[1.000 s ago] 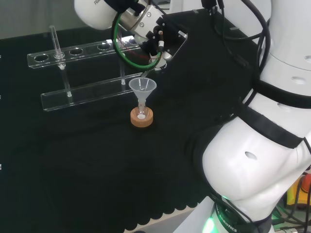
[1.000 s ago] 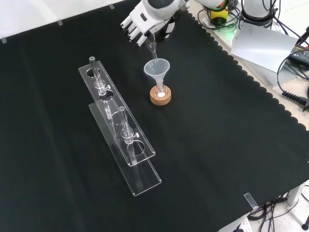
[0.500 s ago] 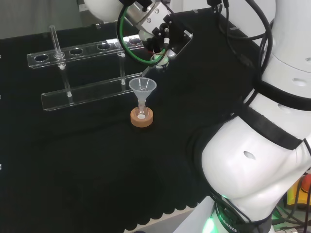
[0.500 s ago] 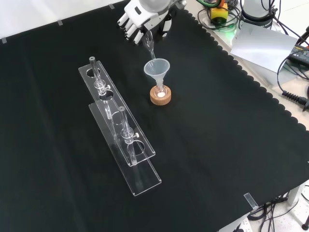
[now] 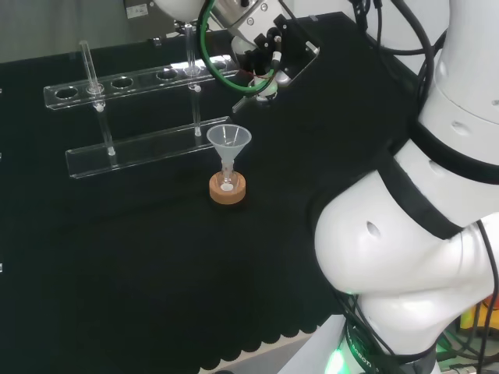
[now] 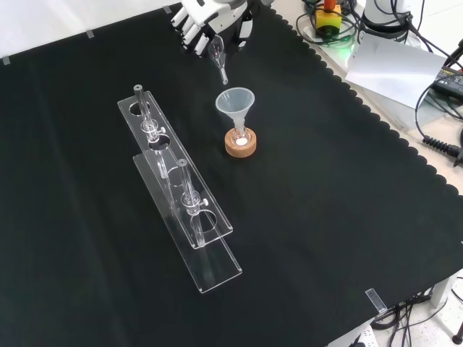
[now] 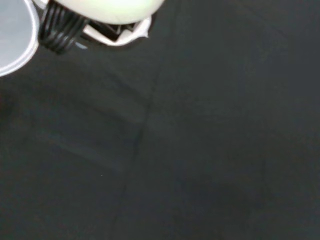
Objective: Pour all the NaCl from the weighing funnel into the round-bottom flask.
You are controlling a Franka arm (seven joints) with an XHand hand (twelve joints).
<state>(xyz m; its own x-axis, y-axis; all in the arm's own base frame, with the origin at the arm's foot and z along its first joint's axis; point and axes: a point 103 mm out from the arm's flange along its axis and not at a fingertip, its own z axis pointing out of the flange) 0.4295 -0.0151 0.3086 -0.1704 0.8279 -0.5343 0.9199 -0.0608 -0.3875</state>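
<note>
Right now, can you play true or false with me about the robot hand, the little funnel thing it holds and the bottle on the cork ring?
1. The hand has its fingers curled round the weighing funnel. True.
2. The tip of the weighing funnel is dipped inside the plastic funnel. False: in the front view it hangs in the air, apart from that funnel's rim.
3. The round-bottom flask sits on a cork ring. True.
4. The flask is empty. False: a small white heap lies at its bottom.
5. The clear rack lies flat on its side. False: it stands upright, with thin glass tubes in it.
</note>
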